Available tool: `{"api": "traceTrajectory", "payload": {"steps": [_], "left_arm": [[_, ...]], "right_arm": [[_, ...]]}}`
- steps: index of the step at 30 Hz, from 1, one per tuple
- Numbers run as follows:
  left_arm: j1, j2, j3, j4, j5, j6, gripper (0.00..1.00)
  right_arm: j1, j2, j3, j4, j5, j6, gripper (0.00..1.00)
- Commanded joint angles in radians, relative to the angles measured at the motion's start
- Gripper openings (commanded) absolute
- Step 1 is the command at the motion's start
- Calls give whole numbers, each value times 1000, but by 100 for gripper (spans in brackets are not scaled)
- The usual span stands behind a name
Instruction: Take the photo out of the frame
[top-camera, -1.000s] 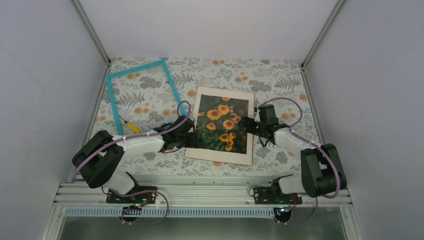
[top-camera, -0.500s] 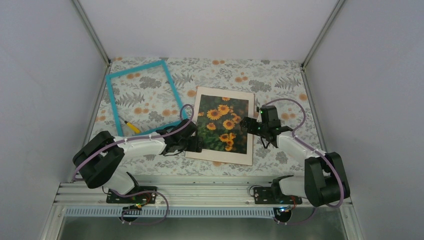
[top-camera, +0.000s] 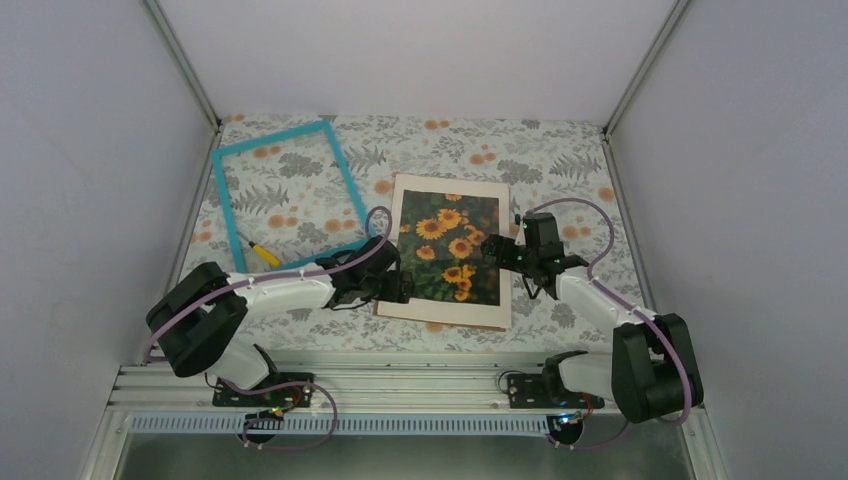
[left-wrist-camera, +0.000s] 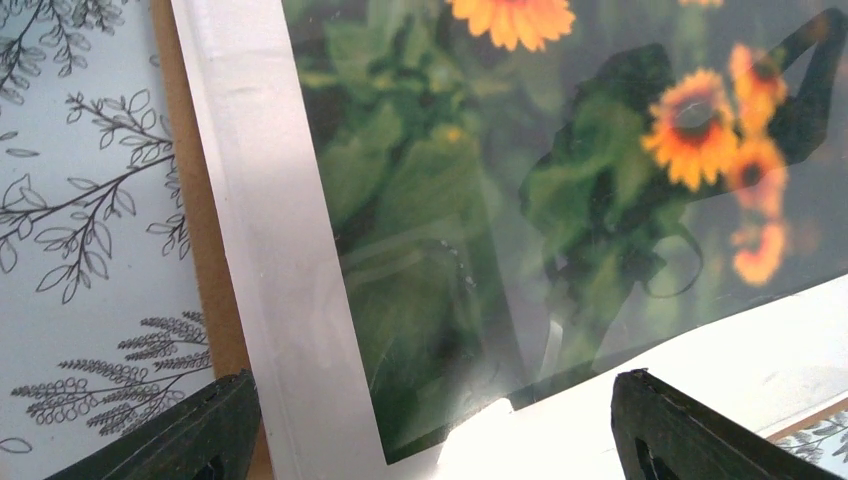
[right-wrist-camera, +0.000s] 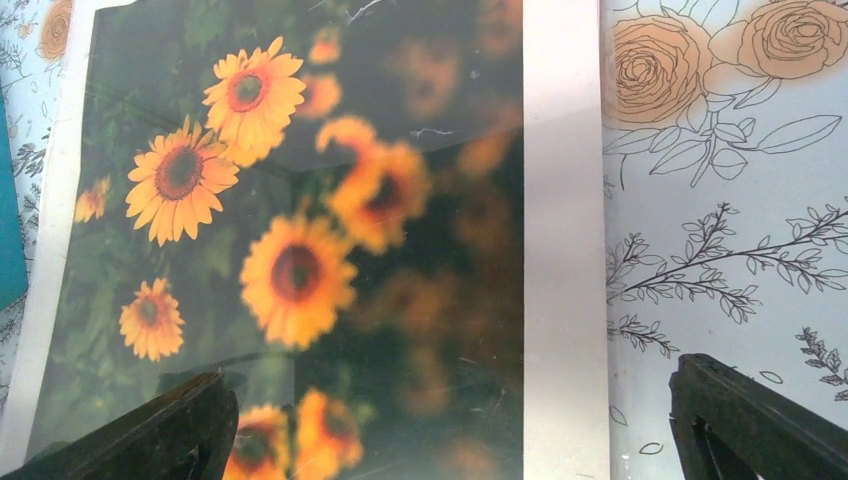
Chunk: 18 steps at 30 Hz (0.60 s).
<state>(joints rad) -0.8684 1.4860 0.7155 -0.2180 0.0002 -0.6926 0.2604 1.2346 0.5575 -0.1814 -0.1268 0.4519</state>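
- Left gripper (left-wrist-camera: 430, 435): jaws spread wide, holding nothing, over the near-left corner of the flat rectangular sunflower photo (top-camera: 448, 245).
- Right gripper (right-wrist-camera: 455, 415): jaws wide apart, empty, at its right edge.
- Thin turquoise rectangular frame (top-camera: 227, 210) lies apart, far left.

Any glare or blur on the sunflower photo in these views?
Left wrist view: the photo shows a glossy sheen and a dark reflected silhouette; right wrist view: left sunflowers sharp, right and lower ones blurred, faint reflected lines; top view: even light, no glare.
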Motion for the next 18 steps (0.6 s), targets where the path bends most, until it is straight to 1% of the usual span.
{"api": "traceTrajectory", "payload": {"steps": [1, 10, 18], "left_arm": [[-11, 18, 39, 26, 12, -3, 87], [-14, 34, 48, 31, 16, -5, 87], [-14, 26, 31, 4, -5, -13, 88]], "right_arm": [[-1, -26, -13, 0, 3, -19, 98], [-2, -21, -15, 1, -4, -24, 98], [-3, -18, -18, -24, 25, -31, 99]]}}
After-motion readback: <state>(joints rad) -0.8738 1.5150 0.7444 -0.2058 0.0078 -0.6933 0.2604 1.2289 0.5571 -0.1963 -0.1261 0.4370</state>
